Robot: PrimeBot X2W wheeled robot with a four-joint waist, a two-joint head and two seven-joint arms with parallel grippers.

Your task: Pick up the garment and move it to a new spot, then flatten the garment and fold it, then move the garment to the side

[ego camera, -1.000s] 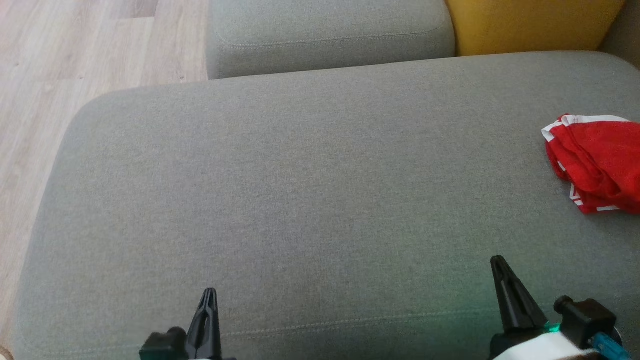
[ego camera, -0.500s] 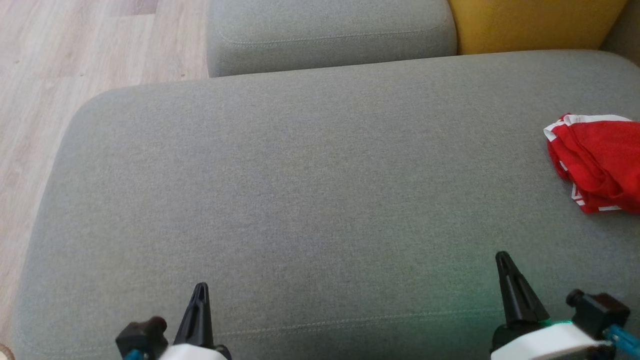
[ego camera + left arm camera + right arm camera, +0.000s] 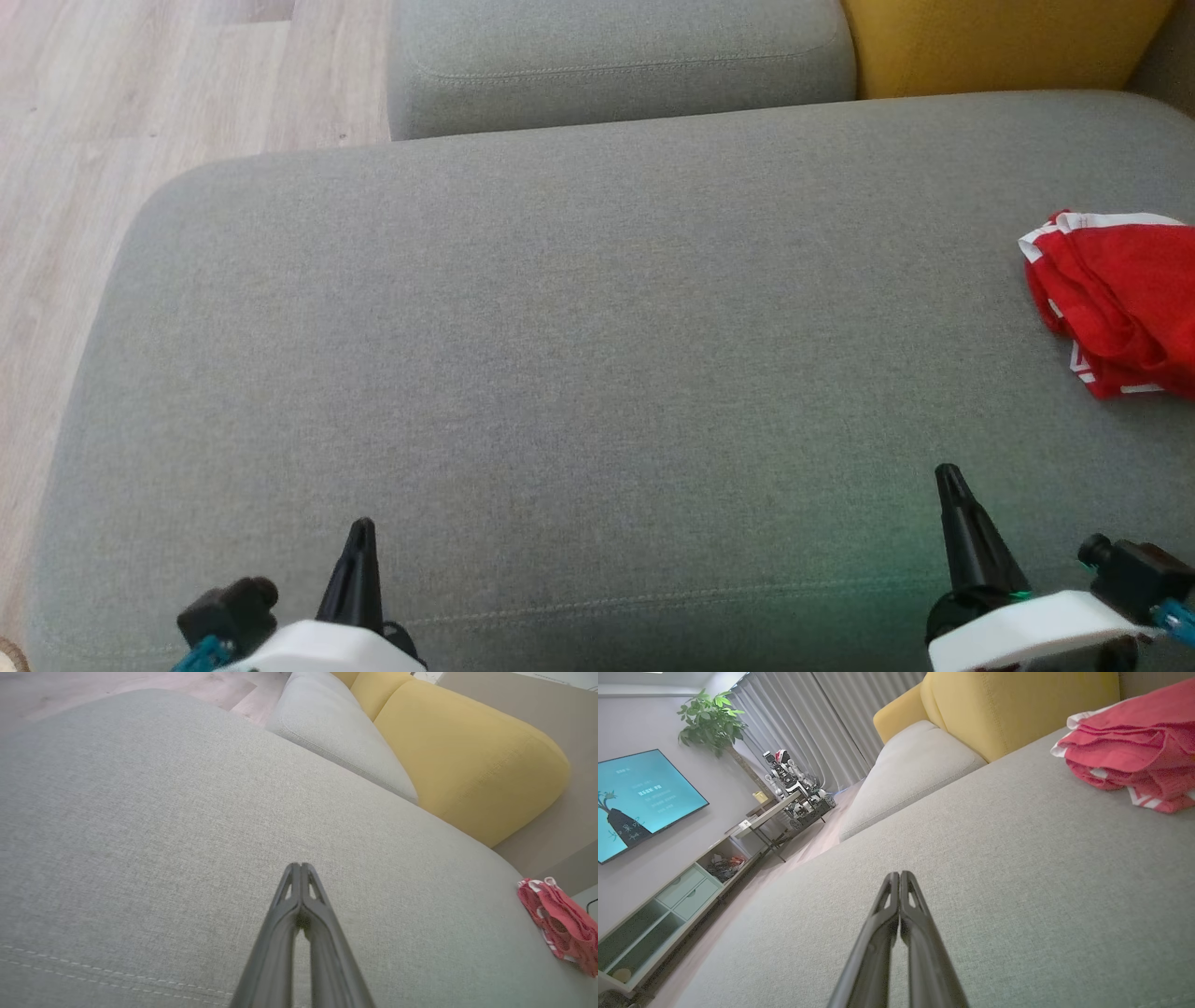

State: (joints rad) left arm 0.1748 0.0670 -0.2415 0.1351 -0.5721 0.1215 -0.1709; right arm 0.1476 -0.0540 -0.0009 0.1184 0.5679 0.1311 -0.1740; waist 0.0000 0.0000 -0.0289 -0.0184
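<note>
Over the last second both pairs of jaws have drifted outward along the bottom of the head view: the left jaws slid left with more of their white wrist housing showing, and the right jaws edged right and a touch higher. The whole picture has also crept a little, so I put part of that down to the head camera.

Both wrist views show the two dark fingers pressed together tip to tip with nothing between them, so both pairs of jaws are clenched empty, poised low over the grey sofa seat (image 3: 579,373).

The garment (image 3: 1120,308) lies at the far right of the seat, well apart from either pair of jaws and nearer the right one. It is red with white trim, bunched in loose layers and cut off by the frame edge. That would fit a heap waiting to be carried to open seat, or a rough fold already set aside; I cannot tell which.

I judge it light, limp and quick to drape or unravel. The surest hold looks like a thick layered edge by the white trim facing the jaws, pinched deep through several layers.
</note>
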